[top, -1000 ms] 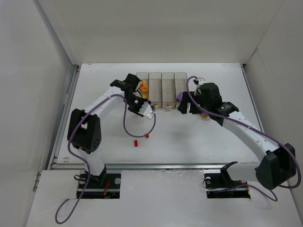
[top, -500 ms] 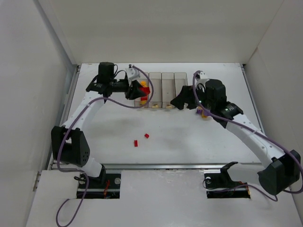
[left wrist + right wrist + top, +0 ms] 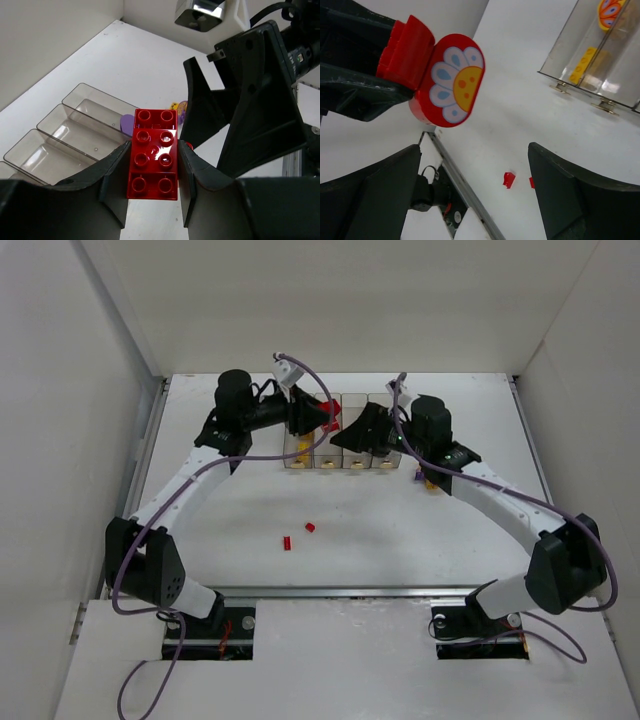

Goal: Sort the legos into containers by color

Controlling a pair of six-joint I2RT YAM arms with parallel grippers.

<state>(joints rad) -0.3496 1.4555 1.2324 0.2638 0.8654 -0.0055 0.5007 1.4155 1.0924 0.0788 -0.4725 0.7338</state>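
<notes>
My left gripper [image 3: 316,420] is shut on a red lego cluster [image 3: 328,412] and holds it in the air over the containers [image 3: 356,458]. In the left wrist view the gripper [image 3: 153,167] clamps the studded red brick [image 3: 152,150] between both fingers. In the right wrist view the lego [image 3: 445,80] shows a flower face. My right gripper [image 3: 352,432] is open and empty [image 3: 475,190], facing the lego from close by. The clear bins [image 3: 75,135] hold a purple piece [image 3: 127,121]; one bin [image 3: 570,50] holds a yellow lego [image 3: 582,62].
Two small red bits [image 3: 286,542] [image 3: 310,527] lie on the table in front of the bins, also in the right wrist view [image 3: 508,179]. Purple and yellow pieces [image 3: 425,478] lie right of the bins under the right arm. White walls enclose the table.
My left gripper has risen from the table and swung right over the bins with the red lego. My right gripper has moved left over the bins towards it.
</notes>
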